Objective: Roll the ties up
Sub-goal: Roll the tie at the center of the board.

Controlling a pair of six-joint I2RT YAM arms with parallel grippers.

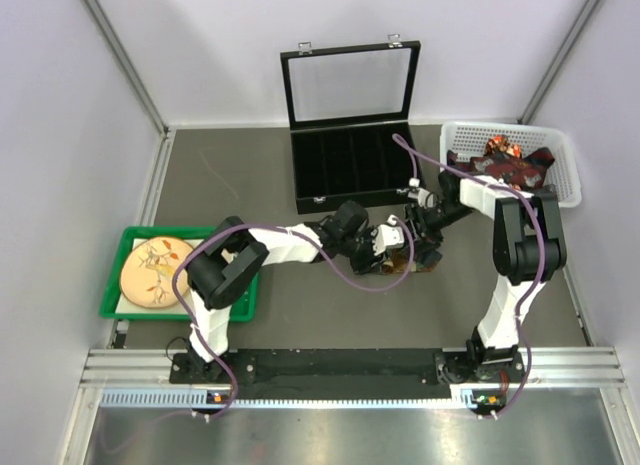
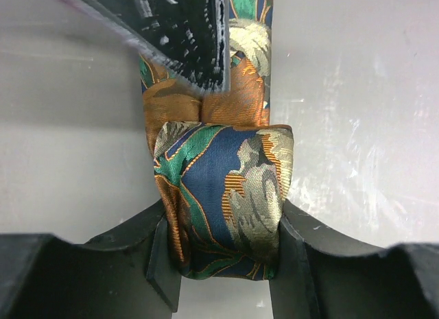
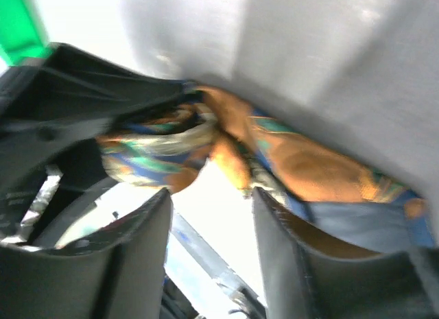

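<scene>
Top external view: the black case (image 1: 350, 198) stands open at the back of the table (image 1: 250, 175), lid up. Both arms reach to a spot just in front of the case's right half, where the left gripper (image 1: 385, 247) and right gripper (image 1: 420, 235) meet over one tie (image 1: 405, 268) lying on the table.

Left wrist view: the left gripper (image 2: 223, 264) is pinching the rolled end of the tie (image 2: 223, 195), one finger pressed to each side of the roll. The roll is short and thick, showing blue, green, orange and pale leaf pattern. The unrolled length runs flat away from the roll. A dark finger (image 2: 185, 31) of the right gripper lies over that flat length, just beyond the roll.

Right wrist view, blurred: the right gripper (image 3: 212, 243) has its fingers spread, with a white surface, a metal rail and cables showing in the gap. The tie (image 3: 302, 168) lies beyond the fingertips, not between them. Contact with the cloth cannot be confirmed from this view.

To the right of the case, a white basket (image 1: 505, 127) holds more ties (image 1: 510, 165) in a loose heap. Well to the left of the case and nearer the arm bases sits a green tray (image 1: 115, 285).
</scene>
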